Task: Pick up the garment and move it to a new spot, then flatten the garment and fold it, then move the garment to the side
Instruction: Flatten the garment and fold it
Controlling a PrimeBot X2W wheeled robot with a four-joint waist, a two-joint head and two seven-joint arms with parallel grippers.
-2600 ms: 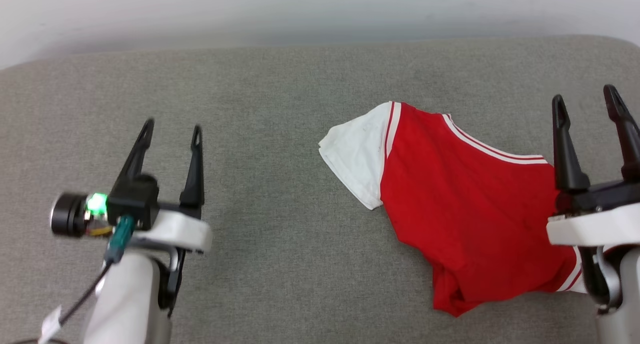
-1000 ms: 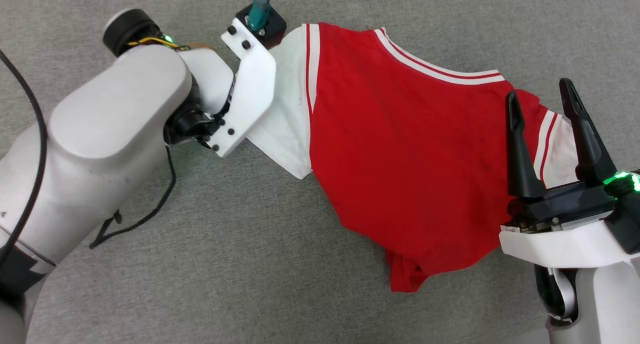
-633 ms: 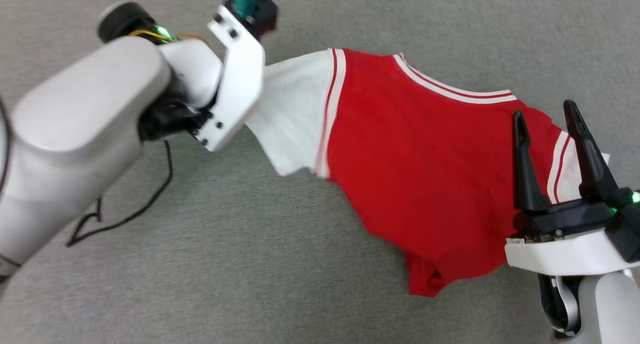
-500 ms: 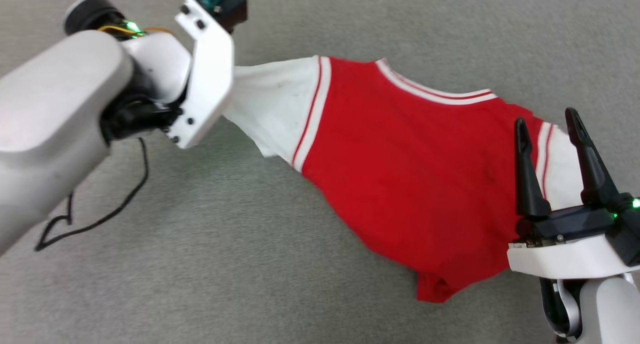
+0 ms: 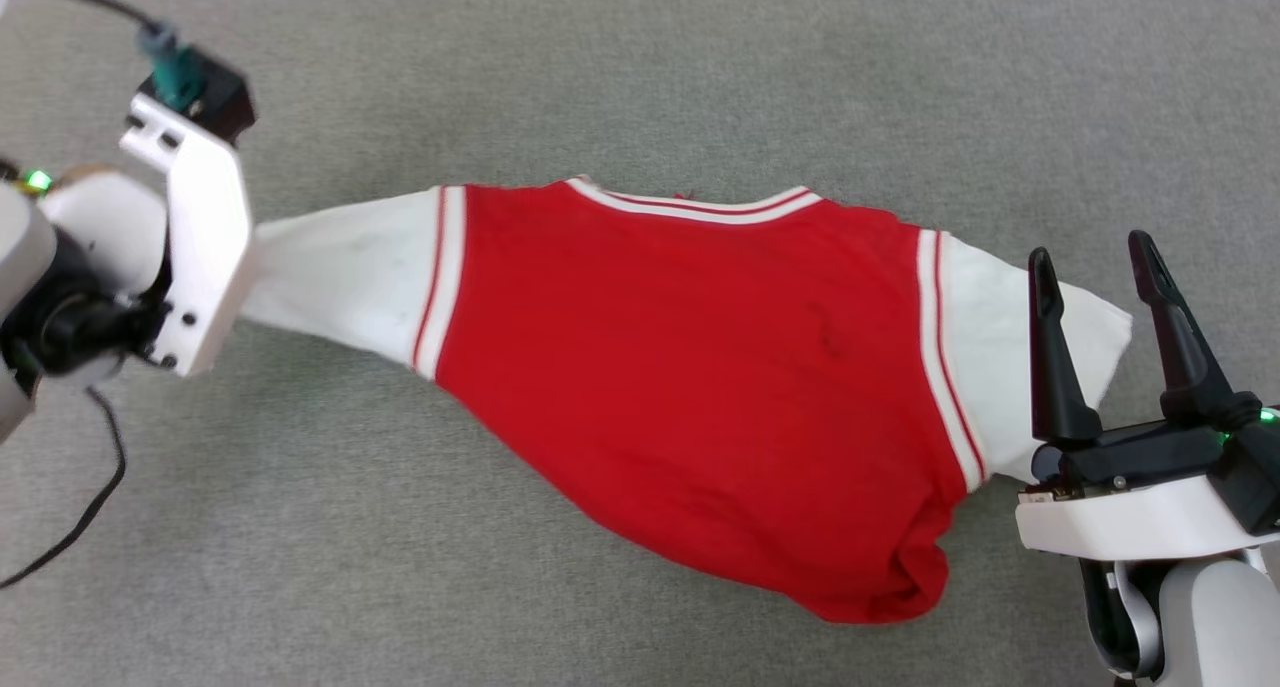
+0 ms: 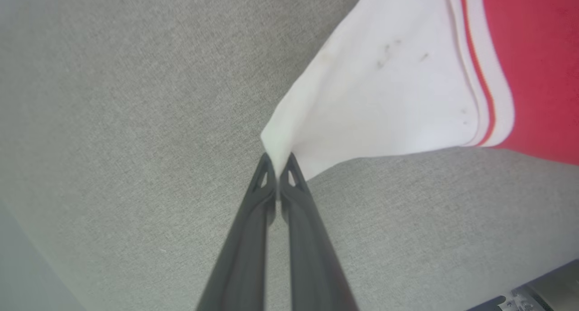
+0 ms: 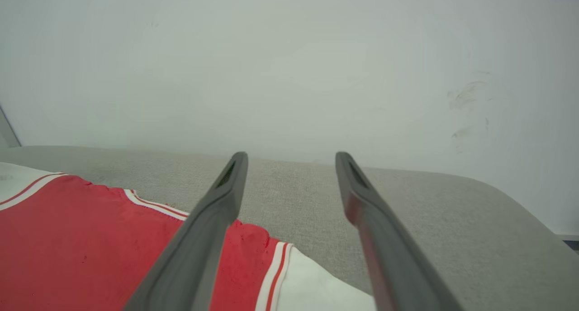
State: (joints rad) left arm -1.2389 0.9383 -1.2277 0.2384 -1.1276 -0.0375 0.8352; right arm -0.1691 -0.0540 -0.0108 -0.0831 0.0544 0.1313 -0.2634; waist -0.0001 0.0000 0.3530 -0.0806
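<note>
Garment (image 5: pixel 690 387): red jersey, white sleeves, striped trim, lay stretched out (hem bunched). Left tool (image 6: pixel 277 164) pinched one sleeve tip tight; right tool (image 5: pixel 1090 249) stood wide open, empty.

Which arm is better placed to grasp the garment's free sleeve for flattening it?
Right, probably. The right gripper is open right by the free sleeve of the garment, while the left gripper is shut on the opposite sleeve, far across.

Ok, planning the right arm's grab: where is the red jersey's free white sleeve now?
Head view, right side: the white sleeve lies on the grey fabric surface, partly behind the open right gripper.
</note>
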